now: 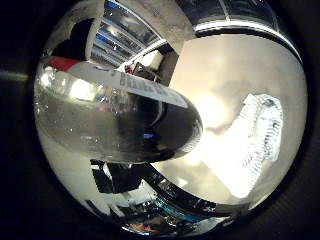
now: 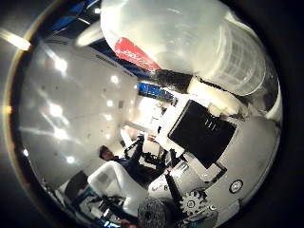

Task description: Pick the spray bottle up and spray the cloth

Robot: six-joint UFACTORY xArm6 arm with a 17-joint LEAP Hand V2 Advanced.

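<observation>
Little finger side palm view, left to right: the spray bottle (image 1: 115, 122) fills the left and centre of the view, so it lies close against the palm. Its body is clear, with droplets and liquid showing through the wall; a red part shows at its far left end and a white printed label runs along its upper side. Its dark rounded end points toward the middle of the view. Beyond it lies a pale table surface (image 1: 220, 80), brightly lit. The cloth (image 1: 260, 130) — white, with a light striped or checked pattern — lies flat on that surface, well apart from the bottle. No part of the hand touches the cloth.

Thumb side palm view, left to right: a pale ceiling with bright lamps takes the left half. At the upper centre and right the bottle appears again, translucent, ribbed on one side, with the red mark on its wall. Directly beside it stand the white and black parts of the right hand (image 2: 204, 133), fingers curled in against the bottle's body — a closed grasp on the bottle. A geared part shows at the lower edge.
</observation>
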